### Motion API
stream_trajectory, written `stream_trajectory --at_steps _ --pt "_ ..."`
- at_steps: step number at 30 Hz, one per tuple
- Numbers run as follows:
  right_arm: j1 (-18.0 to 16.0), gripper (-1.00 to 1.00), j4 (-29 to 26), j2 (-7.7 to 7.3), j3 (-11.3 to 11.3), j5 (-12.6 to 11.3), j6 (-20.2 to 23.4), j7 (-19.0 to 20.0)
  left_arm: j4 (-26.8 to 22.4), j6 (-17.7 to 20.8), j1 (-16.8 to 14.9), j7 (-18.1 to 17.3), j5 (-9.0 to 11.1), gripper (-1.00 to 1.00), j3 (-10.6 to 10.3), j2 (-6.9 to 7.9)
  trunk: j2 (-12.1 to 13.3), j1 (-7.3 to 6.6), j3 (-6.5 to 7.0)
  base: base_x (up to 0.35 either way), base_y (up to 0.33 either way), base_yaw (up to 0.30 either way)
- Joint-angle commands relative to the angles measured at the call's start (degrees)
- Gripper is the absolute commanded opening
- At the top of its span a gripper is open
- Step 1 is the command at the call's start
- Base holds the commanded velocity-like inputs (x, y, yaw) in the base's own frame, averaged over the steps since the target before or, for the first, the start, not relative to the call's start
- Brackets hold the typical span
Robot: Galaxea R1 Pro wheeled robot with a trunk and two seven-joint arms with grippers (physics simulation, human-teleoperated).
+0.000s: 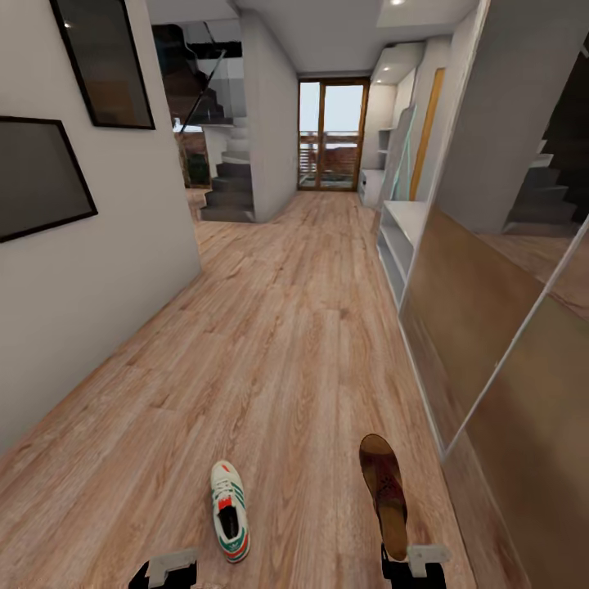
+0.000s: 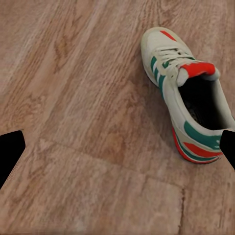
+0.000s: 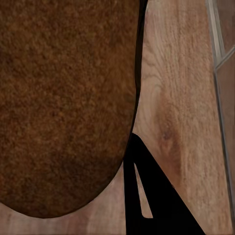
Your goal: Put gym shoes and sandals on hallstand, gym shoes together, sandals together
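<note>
Your right tool point(image 1: 415, 564) carries a brown sandal point(image 1: 386, 491) toe-forward for the hallstand point(image 1: 401, 229) far on the right, while the gym shoe point(image 1: 229, 509) lies on the corridor floor point(image 1: 278, 327) beside your left tool point(image 1: 164, 570), spread wide.

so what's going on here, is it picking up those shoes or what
The robot stands in a corridor looking down its wood floor. One gym shoe lies on the floor ahead of the left gripper, which is open and not touching it. A brown sandal sits at the right gripper and looks held, though the grip itself isn't clear. The pale shoe rack stands further along the right wall, with nothing visibly placed on it.
</note>
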Motion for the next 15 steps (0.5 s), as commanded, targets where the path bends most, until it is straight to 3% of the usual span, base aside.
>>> stream_trajectory --at_steps 1,7,15 --pt "-0.02 -1.00 0.02 -0.02 0.24 0.54 0.01 -0.60 0.05 -0.17 -0.04 0.19 -0.58 1.00 0.29 -0.06 -0.02 -0.01 -0.05 0.015 0.000 0.229" --pt "-0.02 -1.00 0.02 -0.02 0.24 0.54 0.01 -0.61 0.07 -0.18 -0.03 0.19 -0.57 1.00 0.29 -0.06 -0.02 -0.01 -0.05 0.006 0.000 0.151" --pt "-0.02 -1.00 0.02 -0.02 0.24 0.54 0.02 -0.61 0.13 -0.18 -0.03 0.19 -0.55 1.00 0.29 -0.06 -0.02 -0.01 -0.05 0.129 -0.076 0.014"
